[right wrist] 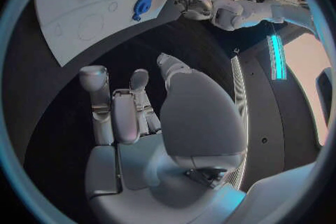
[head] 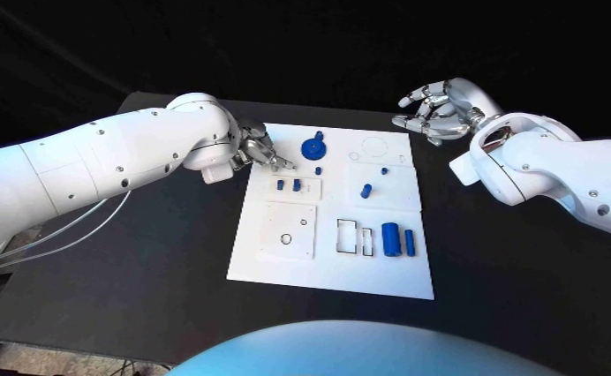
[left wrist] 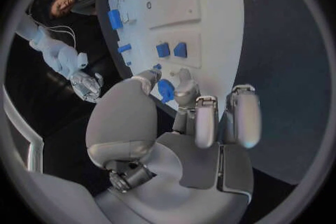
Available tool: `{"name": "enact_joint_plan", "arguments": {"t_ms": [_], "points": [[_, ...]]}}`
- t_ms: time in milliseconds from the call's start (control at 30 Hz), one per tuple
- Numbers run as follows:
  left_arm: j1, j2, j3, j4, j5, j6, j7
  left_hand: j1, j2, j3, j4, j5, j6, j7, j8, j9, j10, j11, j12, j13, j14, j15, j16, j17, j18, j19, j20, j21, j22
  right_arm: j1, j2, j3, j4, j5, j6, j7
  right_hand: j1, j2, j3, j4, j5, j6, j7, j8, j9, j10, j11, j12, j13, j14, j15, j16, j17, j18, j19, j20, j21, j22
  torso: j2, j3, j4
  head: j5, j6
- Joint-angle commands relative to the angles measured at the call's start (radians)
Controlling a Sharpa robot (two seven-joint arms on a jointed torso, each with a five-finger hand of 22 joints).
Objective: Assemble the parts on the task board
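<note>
1. The left hand [head: 264, 154] hovers at the far left edge of the white board [head: 287, 266], fingers apart, holding nothing, just beside a round blue part [head: 316, 145].
2. The right hand [head: 434, 110] hangs empty and spread over the black desk [head: 509, 261], off the board's far right corner.
3. Smaller blue parts [head: 391, 240] sit mid-board.

A: Where does the board sit?
B: The board [head: 334, 266] lies at the middle of the table [head: 153, 279], between the two hands.

A: And the hands?
B: The left hand [head: 261, 152] is at the board's far left corner, just beside the round part [head: 316, 146]. The right hand [head: 433, 109] is beyond the far right corner, apart from the board.

A: Other parts?
B: Two cylinders [head: 397, 241] lie side by side near the right edge.
</note>
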Motion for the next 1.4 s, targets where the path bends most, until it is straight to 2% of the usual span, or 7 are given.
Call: {"name": "enact_joint_plan", "arguments": {"t_ms": [33,100,267,333,733,900,1400], "points": [[0.0,-0.005,0.002,0.017,0.015,-0.14,0.144,0.052,-0.001,-0.01,0.002,0.02,-0.04,0.011,0.014,0.006,-0.06,0.01,-0.06,-0.056,0.106,0.014,0.004,0.263,0.009,-0.032,0.011,-0.059,0.189,-0.001,0.0,0.0,0.0,-0.002,-0.001,0.01,-0.007,-0.001,0.001,0.001,0.0,-0.007,-0.001,0.003,-0.001,-0.001,-0.001,0.001,-0.001,-0.005,-0.005,-0.004,-0.001,0.006,-0.006,0.001,-0.006,-0.001,0.001,-0.0009,-0.0008,-0.003,0.003],[0.0,-0.008,0.003,0.025,0.012,-0.182,0.221,0.126,0.005,0.003,0.0,0.042,-0.095,0.03,0.025,0.004,-0.224,0.029,-0.238,-0.215,0.055,0.033,-0.076,0.167,0.048,-0.153,0.025,-0.261,0.127,-0.001,-0.001,0.0,-0.001,-0.001,-0.001,0.009,-0.007,-0.001,0.001,0.001,0.0,-0.007,-0.001,0.003,-0.001,-0.001,-0.001,0.001,-0.001,-0.005,-0.005,-0.004,-0.001,0.006,-0.006,0.001,-0.006,-0.001,0.002,-0.0008,-0.001,-0.004,0.005],[-0.005,-0.004,0.0,0.046,-0.071,-0.29,0.423,0.298,-0.011,0.077,-0.01,0.017,-0.169,0.087,-0.018,-0.093,-0.389,0.087,-0.4,-0.375,-0.233,0.087,-0.448,-0.202,0.127,-0.462,0.075,-0.813,-0.068,-0.001,0.0,0.0,-0.003,0.001,0.0,0.009,-0.009,-0.001,-0.001,0.001,-0.002,-0.008,-0.001,0.004,-0.002,-0.003,-0.001,0.0,-0.004,-0.004,-0.005,-0.003,0.0,0.006,-0.006,0.002,-0.008,-0.001,0.002,-0.0018,-0.0008,-0.012,0.01],[-0.011,0.001,-0.004,0.053,-0.136,-0.329,0.477,0.327,-0.024,0.094,-0.015,0.002,-0.167,0.095,-0.039,-0.135,-0.407,0.097,-0.449,-0.434,-0.271,0.093,-0.49,-0.248,0.128,-0.467,0.087,-0.845,-0.084,-0.001,0.0,0.0,-0.003,0.001,0.001,0.01,-0.009,-0.001,-0.001,0.001,-0.002,-0.008,-0.001,0.004,-0.002,-0.003,-0.001,0.0,-0.004,-0.004,-0.005,-0.003,0.0,0.006,-0.006,0.002,-0.008,-0.001,0.002,-0.0025,-0.0003,-0.014,0.012],[-0.054,0.055,-0.022,0.038,-0.529,-0.37,0.545,0.356,-0.054,0.111,-0.035,-0.042,-0.113,0.056,-0.112,-0.273,-0.439,0.11,-0.56,-0.609,-0.214,0.101,-0.343,-0.192,0.121,-0.406,0.097,-0.778,-0.015,-0.002,0.003,0.0,-0.003,0.001,0.003,0.012,-0.007,0.0,0.001,0.0,-0.001,-0.008,-0.001,0.006,-0.002,-0.005,-0.001,-0.001,-0.005,-0.004,-0.005,-0.003,0.001,0.006,-0.007,0.002,-0.01,-0.002,0.002,-0.001,-0.0014,-0.022,0.018],[-0.058,0.086,-0.029,0.008,-0.609,-0.341,0.532,0.365,-0.056,0.137,-0.043,-0.157,-0.084,0.052,-0.146,-0.311,-0.435,0.108,-0.599,-0.672,-0.202,0.09,-0.317,-0.207,0.114,-0.372,0.088,-0.718,0.027,-0.002,0.005,0.0,-0.002,0.002,0.003,0.012,-0.005,0.001,0.002,-0.001,0.001,-0.007,-0.002,0.006,-0.002,-0.005,-0.001,-0.001,-0.006,-0.004,-0.005,-0.002,0.003,0.006,-0.006,0.002,-0.009,-0.001,0.001,-0.0008,-0.001,-0.024,0.019],[-0.06,0.142,-0.033,-0.047,-0.684,-0.232,0.48,0.36,-0.055,0.145,-0.068,-0.171,-0.048,0.066,-0.174,-0.342,-0.431,0.101,-0.649,-0.748,-0.129,0.077,-0.242,-0.178,0.074,-0.228,0.076,-0.467,0.106,-0.003,0.006,0.0,-0.001,0.002,0.003,0.012,-0.005,0.001,0.002,-0.001,0.001,-0.007,-0.002,0.006,-0.002,-0.005,-0.001,-0.001,-0.006,-0.004,-0.005,-0.002,0.003,0.006,-0.006,0.002,-0.009,-0.001,0.002,-0.0002,-0.0019,-0.028,0.022]]}}
